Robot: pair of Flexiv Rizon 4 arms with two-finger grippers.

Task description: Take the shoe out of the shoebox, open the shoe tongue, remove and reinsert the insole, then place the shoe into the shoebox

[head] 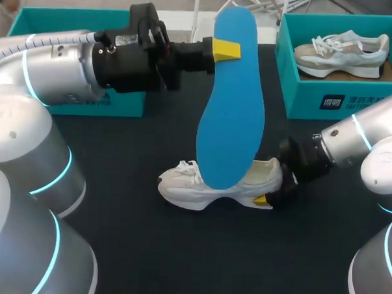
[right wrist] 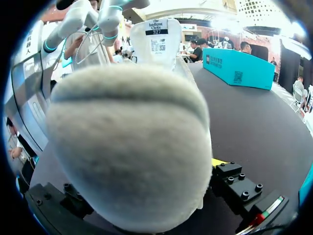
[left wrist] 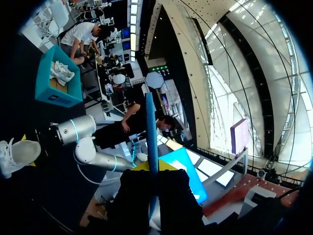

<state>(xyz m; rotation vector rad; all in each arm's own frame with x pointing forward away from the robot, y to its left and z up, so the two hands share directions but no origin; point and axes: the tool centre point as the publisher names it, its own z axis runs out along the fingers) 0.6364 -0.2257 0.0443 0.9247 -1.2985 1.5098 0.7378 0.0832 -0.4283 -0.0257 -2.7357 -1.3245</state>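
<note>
Shoe point(head: 181, 183) on black tabletop point(head: 178, 263), insole point(head: 230, 109) aloft

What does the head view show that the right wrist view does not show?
Only the head view shows the blue insole upright in the left hand, and a second shoe in a shoebox. Only the right wrist view shows the printed tongue label. Both show the white shoe on the black table, its heel in the right hand.

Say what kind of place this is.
Probably a robot workbench for shoe-handling trials: a black table, teal shoeboxes, and the left hand holding a blue insole above a shoe.
</note>
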